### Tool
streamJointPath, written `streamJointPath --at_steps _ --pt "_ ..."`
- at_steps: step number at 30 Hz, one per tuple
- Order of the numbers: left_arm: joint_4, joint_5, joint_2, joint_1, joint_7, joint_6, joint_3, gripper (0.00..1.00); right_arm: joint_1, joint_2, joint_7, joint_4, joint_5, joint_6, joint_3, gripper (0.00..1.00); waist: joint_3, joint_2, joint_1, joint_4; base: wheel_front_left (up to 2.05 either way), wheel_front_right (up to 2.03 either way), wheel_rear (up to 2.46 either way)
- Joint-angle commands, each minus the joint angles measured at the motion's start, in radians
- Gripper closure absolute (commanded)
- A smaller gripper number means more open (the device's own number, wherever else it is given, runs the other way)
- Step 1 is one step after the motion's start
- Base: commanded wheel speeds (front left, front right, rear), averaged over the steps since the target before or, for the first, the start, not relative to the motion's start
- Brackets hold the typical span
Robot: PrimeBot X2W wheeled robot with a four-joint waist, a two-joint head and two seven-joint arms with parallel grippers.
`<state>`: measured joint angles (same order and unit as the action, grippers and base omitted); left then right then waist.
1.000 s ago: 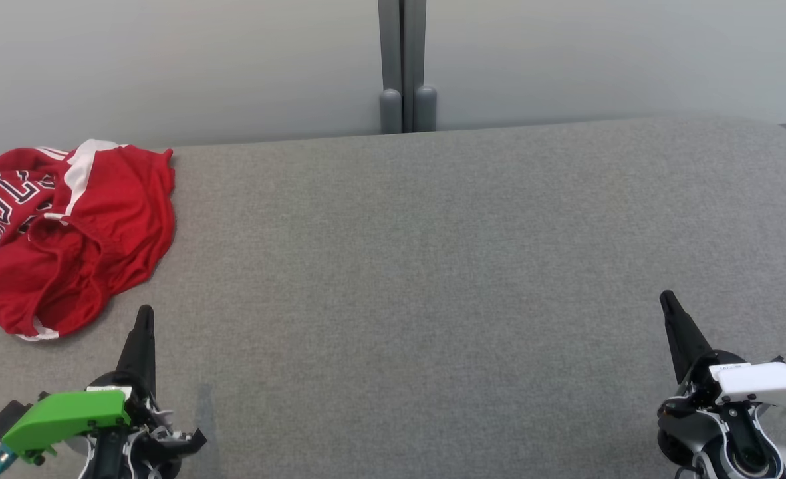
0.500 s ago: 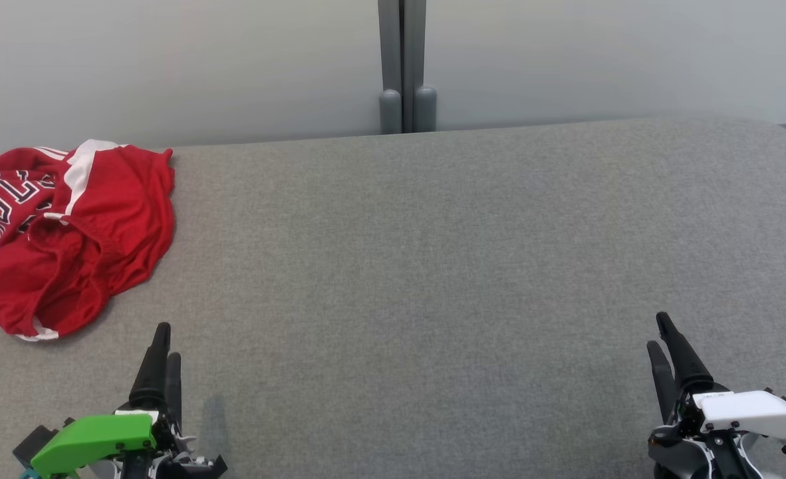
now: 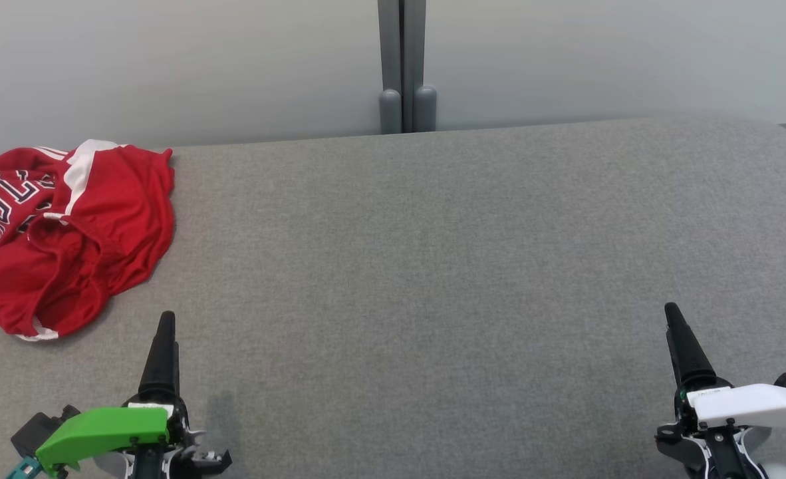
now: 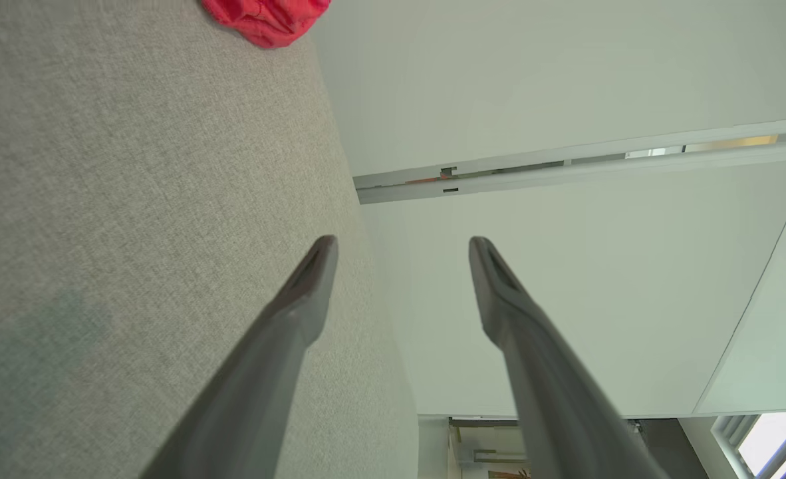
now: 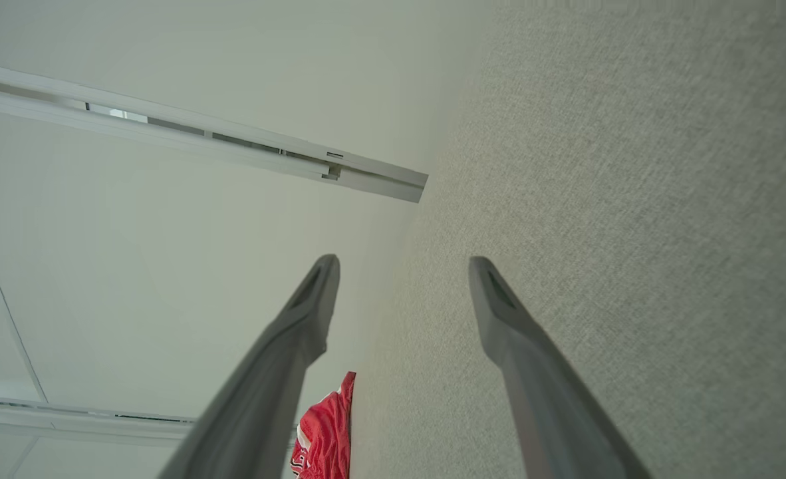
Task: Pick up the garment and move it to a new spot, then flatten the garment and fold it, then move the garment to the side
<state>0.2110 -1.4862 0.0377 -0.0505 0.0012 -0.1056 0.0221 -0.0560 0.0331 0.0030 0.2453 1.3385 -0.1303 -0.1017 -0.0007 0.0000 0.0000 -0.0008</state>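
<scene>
The crumpled red jersey (image 3: 67, 233) lies at the far left of the grey table (image 3: 433, 279), untouched. The left gripper (image 4: 403, 245) and right gripper (image 5: 403, 263) hover near, fingers apart and empty. The left one would best pinch a raised fold, not flat cloth.

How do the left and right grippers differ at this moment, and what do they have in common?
The left gripper has a green cover at its base; the right gripper has a white one. The left gripper is close to the crumpled red jersey at the left end of the grey table; the right gripper is far across the table from it. Both are open, hold nothing, and point away from the robot.
</scene>
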Motion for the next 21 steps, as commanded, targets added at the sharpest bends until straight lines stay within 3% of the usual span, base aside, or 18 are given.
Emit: streamJointPath --at_steps 1,21 --pt "-0.021 0.044 0.006 -0.008 -0.011 -0.006 -0.003 0.0 -0.006 0.009 -0.012 -0.028 -0.049 0.0 -0.005 0.0 0.0 0.0 0.0 0.0 0.0 0.0 0.0" --pt "-0.081 0.479 0.009 0.001 -0.083 0.031 -0.053 0.0 0.011 0.012 -0.084 -0.107 -0.441 0.0 0.006 0.0 0.002 0.0 0.0 0.0 0.0 0.0 0.0"
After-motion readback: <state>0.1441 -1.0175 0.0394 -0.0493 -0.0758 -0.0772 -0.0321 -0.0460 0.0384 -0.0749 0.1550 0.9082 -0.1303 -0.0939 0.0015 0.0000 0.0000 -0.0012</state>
